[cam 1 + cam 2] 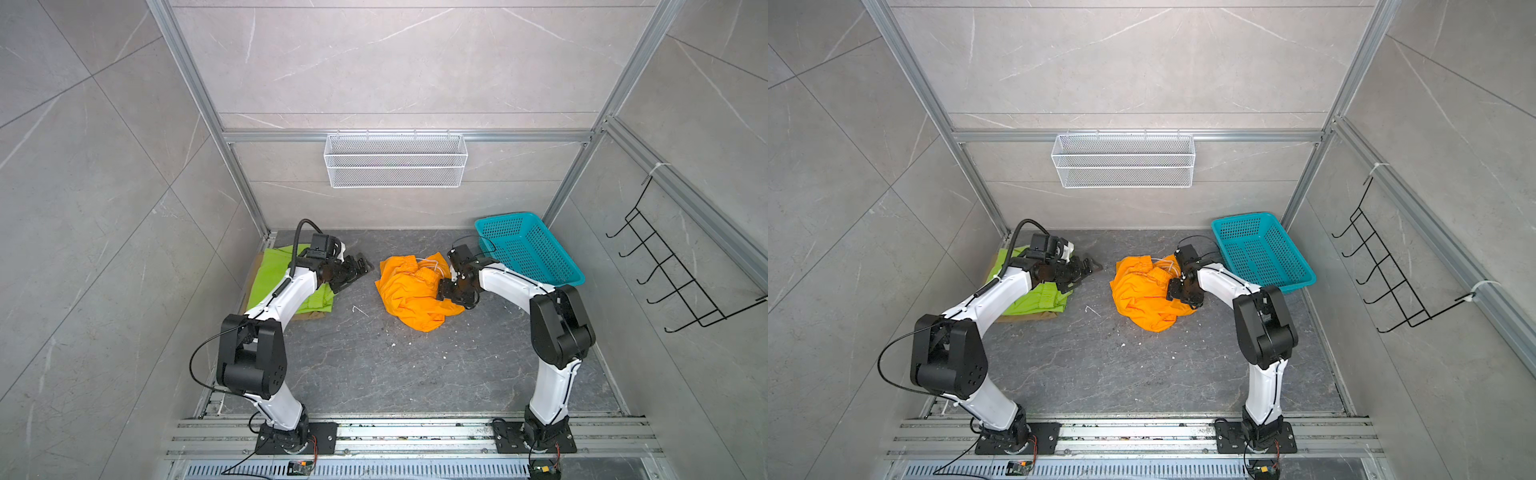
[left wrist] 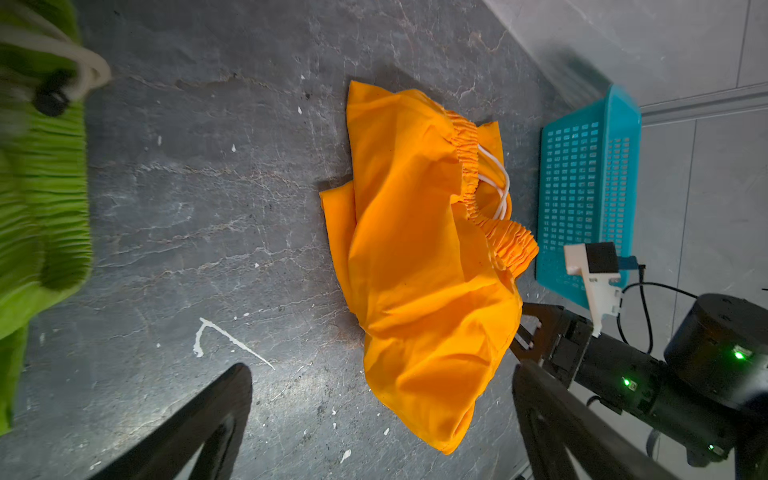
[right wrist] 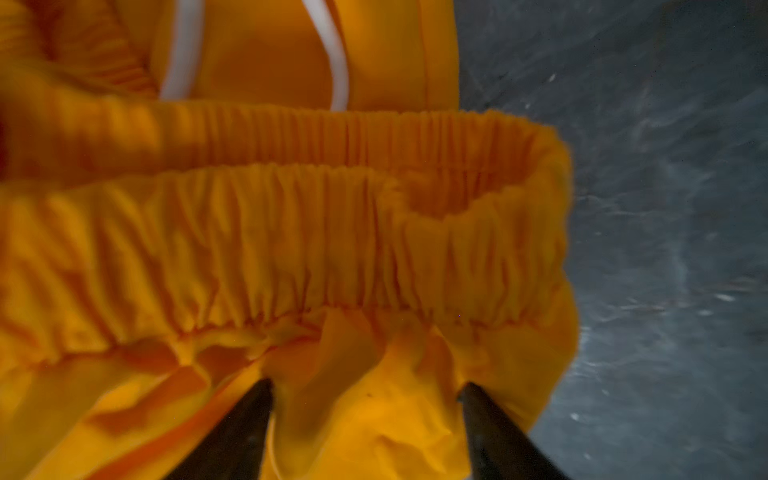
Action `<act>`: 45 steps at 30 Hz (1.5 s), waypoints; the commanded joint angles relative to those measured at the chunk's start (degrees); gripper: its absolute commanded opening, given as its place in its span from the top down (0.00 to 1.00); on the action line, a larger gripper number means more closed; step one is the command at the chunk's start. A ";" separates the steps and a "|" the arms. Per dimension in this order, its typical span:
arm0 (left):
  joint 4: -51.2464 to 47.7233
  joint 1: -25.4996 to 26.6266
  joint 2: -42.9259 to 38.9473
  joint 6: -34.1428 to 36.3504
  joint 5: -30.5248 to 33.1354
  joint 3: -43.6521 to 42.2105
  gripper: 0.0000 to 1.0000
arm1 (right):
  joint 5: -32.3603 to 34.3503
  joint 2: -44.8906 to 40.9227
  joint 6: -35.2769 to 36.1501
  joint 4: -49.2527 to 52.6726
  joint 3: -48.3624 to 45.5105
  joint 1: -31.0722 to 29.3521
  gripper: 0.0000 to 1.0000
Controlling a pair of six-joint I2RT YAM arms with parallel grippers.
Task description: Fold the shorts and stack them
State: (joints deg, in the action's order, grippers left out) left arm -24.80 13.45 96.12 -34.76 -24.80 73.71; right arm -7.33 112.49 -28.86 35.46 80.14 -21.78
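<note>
Right gripper (image 3: 365, 388) half-spread, touching orange shorts (image 3: 291, 249)

A teal basket (image 1: 536, 253) sits at the far right of the dark table (image 1: 374, 365).

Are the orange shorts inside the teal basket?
No, the orange shorts lie crumpled on the dark tabletop, beside the teal basket rather than in it.
</note>
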 commanded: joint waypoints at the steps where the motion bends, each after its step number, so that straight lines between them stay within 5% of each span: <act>1: 1.10 0.89 0.80 -1.07 -2.23 2.34 0.00 | -3.88 0.80 -1.13 -3.18 1.95 -0.19 0.72; 5: 0.85 0.94 0.77 -1.19 -2.88 3.61 0.00 | -1.92 -1.58 -0.27 0.34 7.39 -0.11 0.99; 14: -1.93 -0.40 0.89 -0.22 -3.95 10.69 0.00 | 1.36 -8.22 1.27 10.74 26.28 -1.36 1.00; 22: -2.83 -9.38 -1.75 -0.91 -7.72 11.19 0.00 | -3.11 0.79 -7.22 2.95 26.43 -21.37 0.99; 27: -4.00 -11.87 -4.10 0.33 -8.08 8.25 0.00 | -7.19 8.68 -9.01 1.57 26.65 -27.36 0.66; 32: -5.52 -12.40 -5.12 1.76 -8.53 4.95 0.00 | -3.23 1.16 -5.31 3.26 22.20 -23.90 0.13; 34: -5.02 -12.31 -5.78 1.37 -9.14 2.70 0.00 | -1.47 -2.94 -4.09 4.19 19.39 -20.79 0.01; 39: -4.65 -10.87 -8.08 0.43 -10.07 -3.04 0.00 | -0.65 -9.95 -2.70 3.31 8.92 -9.15 0.00; 45: -6.02 -5.90 -7.88 1.02 -8.73 -6.35 0.00 | -2.64 -6.64 -2.23 0.16 4.85 1.51 0.00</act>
State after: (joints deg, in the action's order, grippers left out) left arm -29.82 5.89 90.61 -34.54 -32.80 67.81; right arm -8.64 102.04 -32.27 36.14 87.29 -21.47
